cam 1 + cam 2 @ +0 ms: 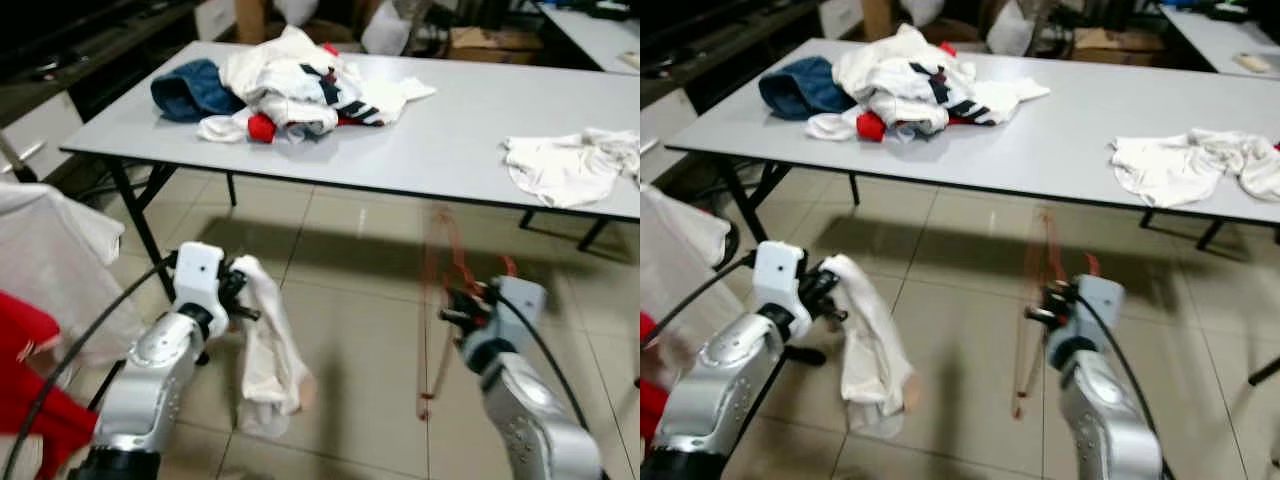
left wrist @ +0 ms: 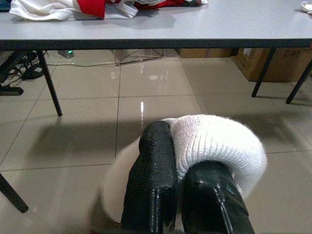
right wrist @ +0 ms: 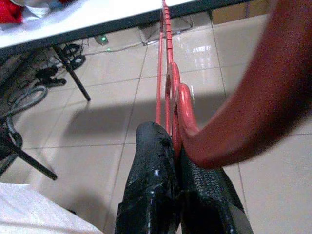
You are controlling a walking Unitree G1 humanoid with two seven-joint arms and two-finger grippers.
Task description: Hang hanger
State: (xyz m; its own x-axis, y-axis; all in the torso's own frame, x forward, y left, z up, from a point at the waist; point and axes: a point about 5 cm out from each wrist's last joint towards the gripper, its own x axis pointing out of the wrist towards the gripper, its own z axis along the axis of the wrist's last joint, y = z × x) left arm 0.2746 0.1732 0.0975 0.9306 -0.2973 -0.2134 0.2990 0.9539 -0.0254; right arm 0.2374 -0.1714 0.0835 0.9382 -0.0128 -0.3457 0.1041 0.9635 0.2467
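A thin red hanger (image 1: 437, 300) hangs over the tiled floor in front of the grey table (image 1: 450, 130), blurred with motion. My right gripper (image 1: 452, 305) is shut on it near its hook; the curved hook (image 3: 253, 102) looms close in the right wrist view. My left gripper (image 1: 240, 290) is shut on a white garment (image 1: 268, 350) that droops from its fingers toward the floor. The left wrist view has white knit cloth (image 2: 219, 146) wrapped over the black fingers (image 2: 153, 180).
A pile of clothes (image 1: 290, 85) with a blue piece lies on the table's far left; another white garment (image 1: 570, 165) lies at its right. White and red clothing (image 1: 40, 290) hangs at my near left. Table legs (image 1: 140, 225) stand ahead.
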